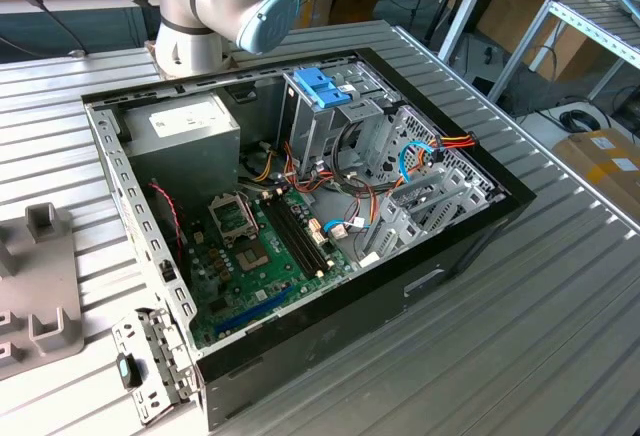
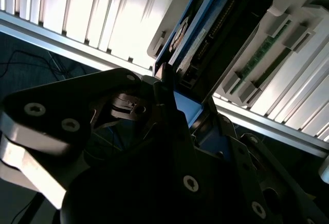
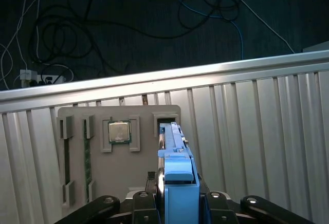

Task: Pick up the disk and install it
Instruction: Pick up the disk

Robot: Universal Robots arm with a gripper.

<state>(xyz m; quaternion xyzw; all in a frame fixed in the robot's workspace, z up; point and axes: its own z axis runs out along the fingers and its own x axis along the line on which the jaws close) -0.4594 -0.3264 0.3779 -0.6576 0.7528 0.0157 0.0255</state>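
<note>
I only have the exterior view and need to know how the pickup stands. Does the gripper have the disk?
Observer: Yes. In the first wrist view the gripper is shut on the disk, gripping it from both sides.
Operator: Where is the disk right now?
Observer: Over the grey tray. Its far end lines up with a slot there, and I cannot tell whether it is clear of it.
Operator: Anything else in that tray near it?
Observer: A processor chip sits in the pocket beside that slot.
</note>
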